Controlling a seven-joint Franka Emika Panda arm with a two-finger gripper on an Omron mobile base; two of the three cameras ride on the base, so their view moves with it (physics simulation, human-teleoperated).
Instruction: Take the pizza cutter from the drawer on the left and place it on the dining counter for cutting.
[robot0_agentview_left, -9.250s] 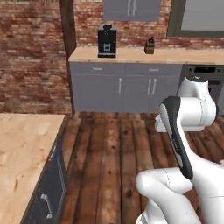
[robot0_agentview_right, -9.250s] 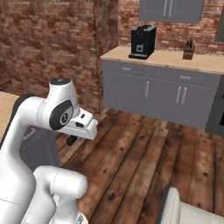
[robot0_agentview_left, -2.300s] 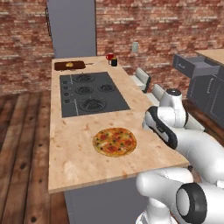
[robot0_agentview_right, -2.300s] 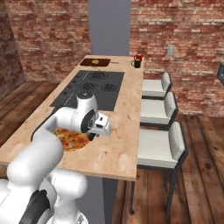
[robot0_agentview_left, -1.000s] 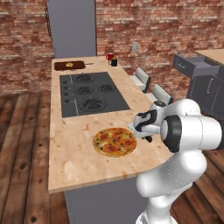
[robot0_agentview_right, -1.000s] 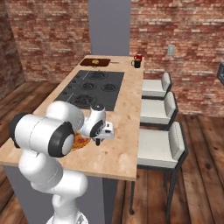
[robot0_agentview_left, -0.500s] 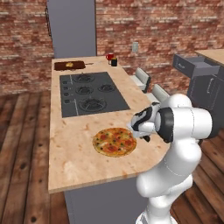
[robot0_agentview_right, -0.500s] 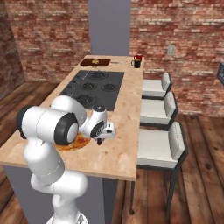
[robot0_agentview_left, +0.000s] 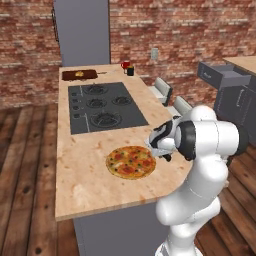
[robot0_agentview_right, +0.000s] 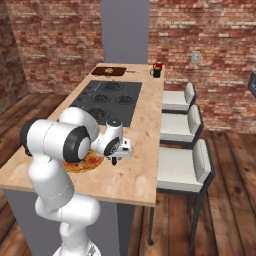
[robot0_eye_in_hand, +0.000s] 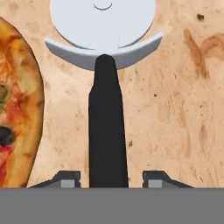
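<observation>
Cutter (robot0_eye_in_hand: 106, 100) lies flat on the counter (robot0_agentview_left: 85, 165), just right of the pizza (robot0_agentview_left: 131, 161) near the counter's front right edge. In the hand view its black handle runs up the middle btwn the two fingertips (robot0_eye_in_hand: 66, 178), w/ a gap each side; pale wheel at the top, pizza rim along the left. Gripper (robot0_agentview_right: 116, 159) sits low over the counter beside the pizza, jaws apart and not pressing the handle, so the cutter looks let go. Counter: tan slab w/ black cooktop (robot0_agentview_left: 102, 106) behind the pizza. Three grey stools (robot0_agentview_right: 183, 171) along its right side. Far end: board (robot0_agentview_left: 79, 74) w/ food, red mug (robot0_agentview_left: 125, 65), dark cup (robot0_agentview_left: 130, 71).
</observation>
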